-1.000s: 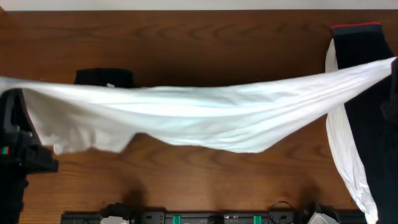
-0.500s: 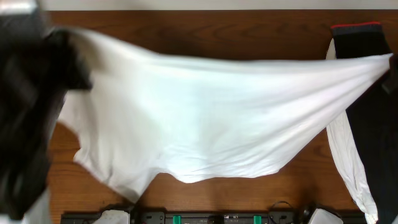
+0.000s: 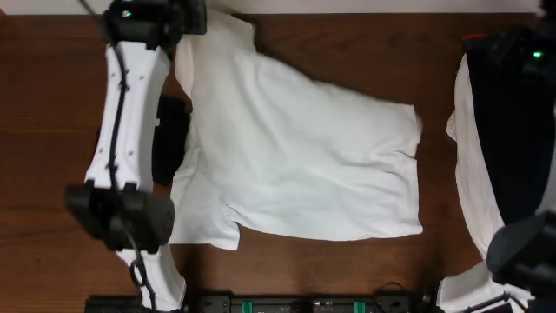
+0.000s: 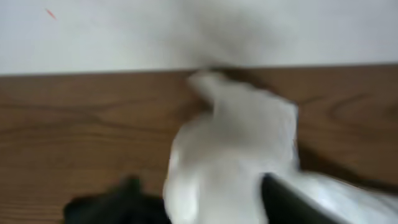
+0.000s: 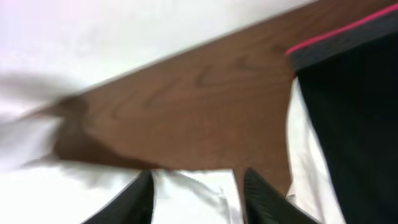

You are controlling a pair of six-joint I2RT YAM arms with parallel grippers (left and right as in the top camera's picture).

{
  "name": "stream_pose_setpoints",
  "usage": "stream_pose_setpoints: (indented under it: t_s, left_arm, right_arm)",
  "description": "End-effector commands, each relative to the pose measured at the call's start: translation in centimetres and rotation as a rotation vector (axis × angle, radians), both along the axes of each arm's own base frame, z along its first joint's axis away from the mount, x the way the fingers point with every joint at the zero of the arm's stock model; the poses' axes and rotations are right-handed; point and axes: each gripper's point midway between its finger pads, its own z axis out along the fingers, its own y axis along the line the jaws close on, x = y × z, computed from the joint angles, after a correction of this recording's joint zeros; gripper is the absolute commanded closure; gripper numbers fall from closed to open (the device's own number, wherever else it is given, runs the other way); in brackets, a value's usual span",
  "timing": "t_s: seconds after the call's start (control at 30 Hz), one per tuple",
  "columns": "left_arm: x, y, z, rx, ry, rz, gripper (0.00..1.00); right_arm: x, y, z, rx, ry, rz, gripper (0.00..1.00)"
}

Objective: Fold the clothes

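Overhead: the white short-sleeved cotton T-shirt (image 3: 304, 165) is lying skewed beside the black garment with red band (image 3: 512, 130), not touching; the left gripper (image 3: 193, 17) is hovering at the corner farthest from it. Left wrist: blurred, its grip cannot be told. Right wrist: the right gripper (image 5: 199, 190) is being held released beside that garment. A crooked fold is being risked if that corner is snagged.
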Motion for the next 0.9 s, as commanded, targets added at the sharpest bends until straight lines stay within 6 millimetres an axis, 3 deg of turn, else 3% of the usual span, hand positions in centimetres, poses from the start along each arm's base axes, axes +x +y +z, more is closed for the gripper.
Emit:
stream_pose_setpoints:
  t_s: [0.0,0.1,0.23,0.5,0.6,0.67,0.77,0.87]
  left_arm:
    - [-0.6,1.6,1.0,0.037,-0.007,0.038,0.21]
    - [-2.0,3.3,2.1,0.086,-0.002,0.081,0.13]
    - [-4.7,4.8,4.3,0.111,0.001,0.119,0.12]
    - [-12.9,4.7,11.0,0.060,-0.059,0.097,0.12]
    - [-16.3,4.0,12.8,0.002,-0.076,0.075,0.12]
    - [-18.5,3.7,13.5,-0.035,-0.074,0.071,0.12]
    - [-21.2,3.8,13.6,-0.047,-0.046,0.080,0.12]
    - [-23.0,3.9,13.2,-0.043,-0.008,0.081,0.13]
  right_arm:
    - [-0.4,0.5,-0.1,-0.021,0.006,0.052,0.52]
    - [-1.8,0.2,-0.7,-0.005,0.063,0.036,0.51]
    - [-4.1,1.0,-2.2,0.015,0.171,0.059,0.50]
    - [-8.7,3.0,-5.5,-0.023,0.423,0.093,0.50]
    - [-9.0,4.1,-6.7,-0.045,0.458,0.117,0.51]
    - [-9.0,5.0,-8.0,-0.051,0.476,0.135,0.60]
    - [-8.8,3.7,-11.2,-0.116,0.539,-0.026,0.80]
    - [-7.2,2.7,-13.5,-0.147,0.487,-0.112,0.82]
